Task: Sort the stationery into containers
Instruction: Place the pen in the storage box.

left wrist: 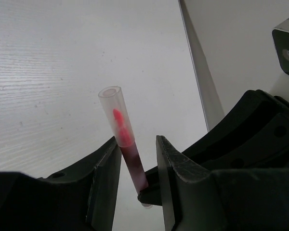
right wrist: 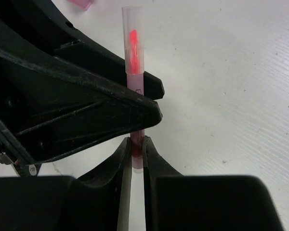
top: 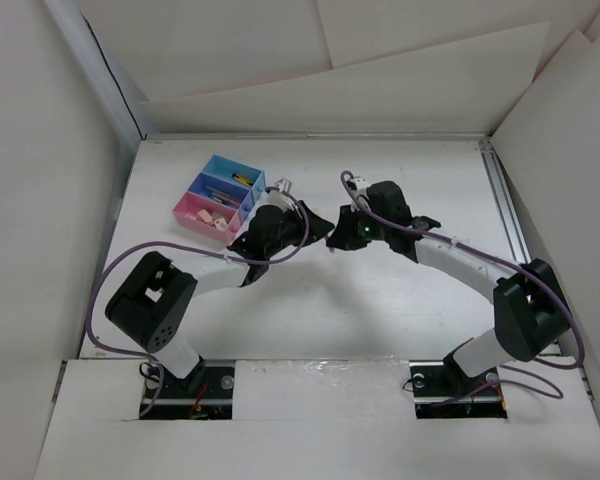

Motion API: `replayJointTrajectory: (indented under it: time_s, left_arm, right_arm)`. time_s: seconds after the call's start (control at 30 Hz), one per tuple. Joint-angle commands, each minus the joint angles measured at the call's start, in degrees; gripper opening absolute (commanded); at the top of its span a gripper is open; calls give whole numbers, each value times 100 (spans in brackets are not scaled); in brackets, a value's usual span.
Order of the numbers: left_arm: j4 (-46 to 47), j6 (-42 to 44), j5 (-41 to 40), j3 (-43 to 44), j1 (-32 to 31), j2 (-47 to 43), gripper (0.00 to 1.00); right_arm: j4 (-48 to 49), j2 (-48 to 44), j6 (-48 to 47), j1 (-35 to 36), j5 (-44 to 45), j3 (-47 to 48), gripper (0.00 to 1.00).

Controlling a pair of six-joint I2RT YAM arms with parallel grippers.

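Top view: the two arms meet mid-desk [top: 380, 320], left jaws and right jaws nose to nose, just right of the containers. The pen is hidden there. The light blue bin [top: 216, 162] holds slim pieces, one yellow-orange. The blue-violet bin [top: 197, 186] has something slim in it, too small to resolve. The pink bin [top: 183, 211] holds pale blocks. The left arm [top: 220, 270] is the nearer one to the bins.

Left wrist: the pink pen [left wrist: 127, 144] stands between the left jaws. Its long axis runs roughly along the fingers, slightly tilted, clear cap end away from the wrist. The jaws are narrow, but a gap shows on one side, so they're straddling it, probably not clamped. The right jaws pinch the pen's lower end.

Right wrist: right jaws tight on the pen's tail, with the pen pointing straight away. The left jaws cross the barrel higher up.

Read: handover. Left must clamp across the barrel before right lets go.
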Motion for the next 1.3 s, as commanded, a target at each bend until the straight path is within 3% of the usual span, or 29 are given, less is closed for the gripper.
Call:
replayJointTrajectory:
  time_s: [0.0, 0.07, 0.23, 0.37, 0.47, 0.53, 0.93, 1.27]
  left_arm:
    - [577, -82, 77, 8, -10, -54, 30]
    - [454, -82, 129, 70, -10, 24, 17]
    - [454, -82, 191, 131, -10, 139, 1]
    - [331, -135, 253, 184, 375, 69, 0]
    - [42, -135, 253, 359, 797, -54, 0]
    - [-178, -82, 52, 474, 1009, -107, 0]
    - [-707, -469, -880, 1238, 2950, 226, 0]
    - [-1577, -258, -1829, 1775, 3330, 727, 0]
  right_arm:
    - [353, -271, -60, 31, -181, -21, 0]
    - [432, -272, -60, 31, -243, -21, 0]
    - [484, -473, 45, 31, -111, -135, 0]
    - [485, -657, 107, -21, -111, -188, 36]
    - [485, -973, 159, -22, -111, -311, 51]
    - [546, -1150, 212, -22, -164, -372, 56]
    - [704, -1828, 581, -83, -358, -637, 60]
    - [704, -2109, 695, -83, -472, -742, 61]
